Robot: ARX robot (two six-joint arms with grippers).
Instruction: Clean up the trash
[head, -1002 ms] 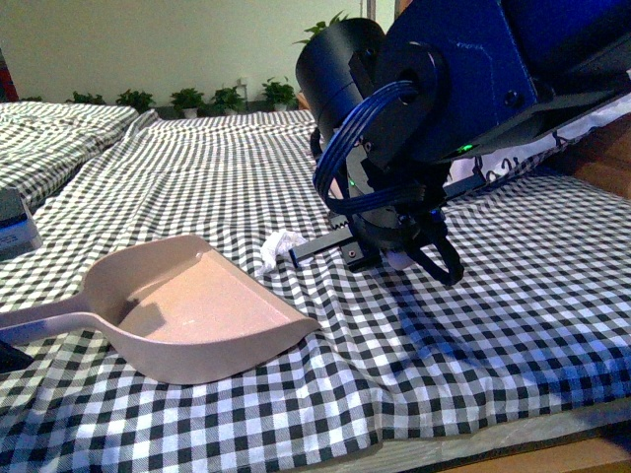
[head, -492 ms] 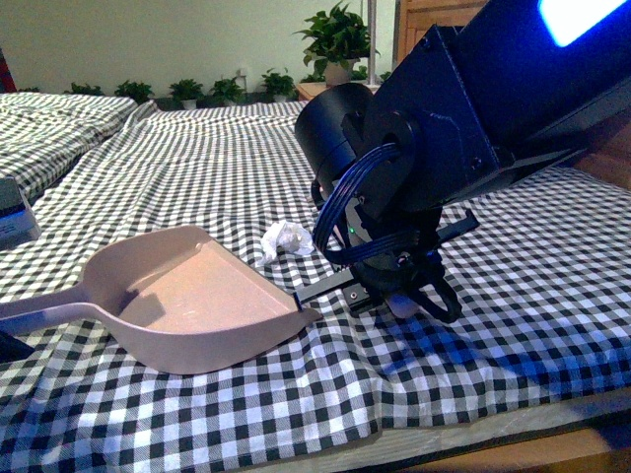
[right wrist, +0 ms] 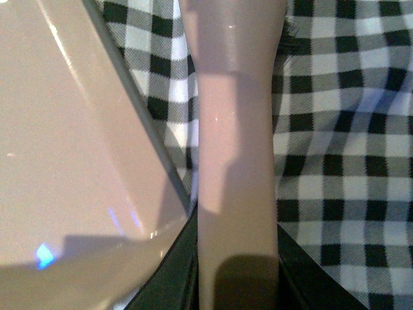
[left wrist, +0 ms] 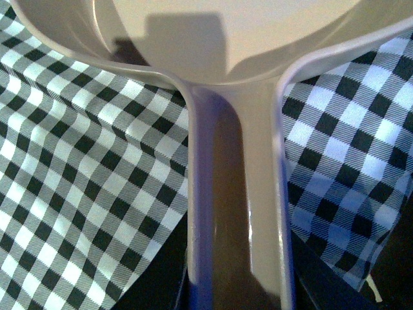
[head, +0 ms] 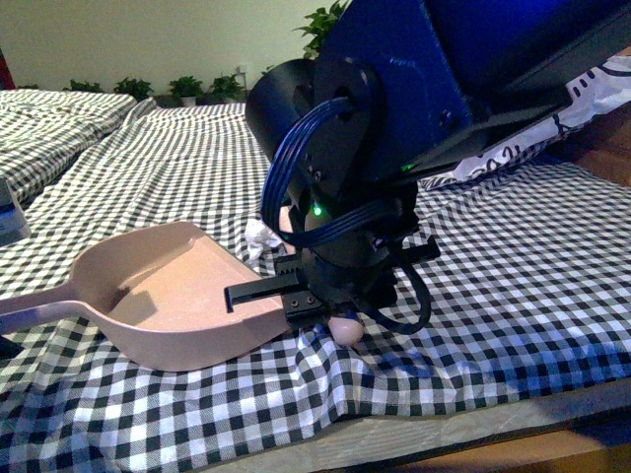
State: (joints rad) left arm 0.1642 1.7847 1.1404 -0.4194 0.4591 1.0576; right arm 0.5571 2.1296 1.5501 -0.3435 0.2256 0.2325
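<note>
On the checked cloth (head: 513, 286), the left pincer (left wrist: 235, 292) is closed around the handle of the pink dustpan (head: 168, 305), its dark jaws hugging the stem on both sides. The right pincer (right wrist: 236, 284) grips a pale pink sweeping tool (right wrist: 235, 161), likely a brush handle, whose rounded end shows just beside the dustpan's open lip. The trash (head: 258, 236), a small white wad, lies on the cloth just beyond the dustpan's far corner, half hidden behind the right arm. The visible part of the pan holds nothing. To sweep well, the tool should probably come round behind the wad and draw it toward the dustpan's lip, which the left arm should keep pressed flat to the cloth.
</note>
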